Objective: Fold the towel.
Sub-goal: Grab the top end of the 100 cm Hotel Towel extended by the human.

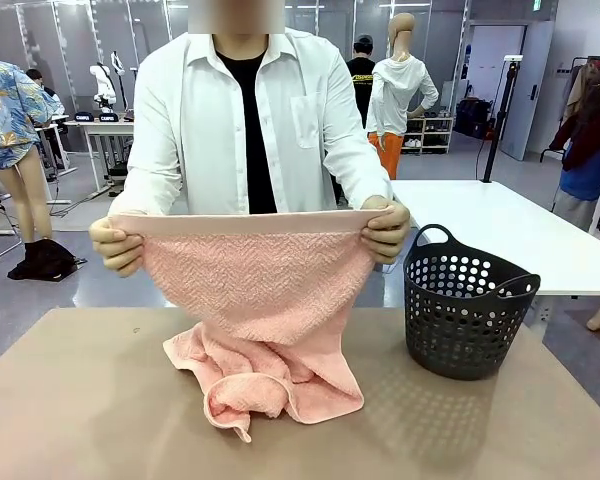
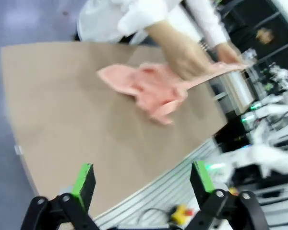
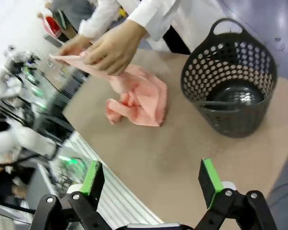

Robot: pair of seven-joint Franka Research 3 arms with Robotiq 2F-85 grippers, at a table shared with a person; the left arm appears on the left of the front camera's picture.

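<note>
Over the tan table [image 1: 70, 400], at its far side: a person [image 1: 310, 120] in a white shirt, holding the pink towel [image 1: 255, 280] stretched by the top edge between both hands [image 1: 385, 232]. Lower part bunched on the table middle. To the right, apart from the towel, a dark perforated basket [image 1: 465, 300]. Spread wide and gripping nothing: left gripper [image 2: 143, 167] and right gripper [image 3: 151, 165], well back from the towel.

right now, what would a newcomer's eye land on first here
The salmon-pink towel first: a person at the far side holds its top edge stretched between both hands, its lower end heaped on the tan table. Next, the dark perforated basket on the table's right side, apart from the towel. The left claw and right claw hang open, holding nothing.
</note>
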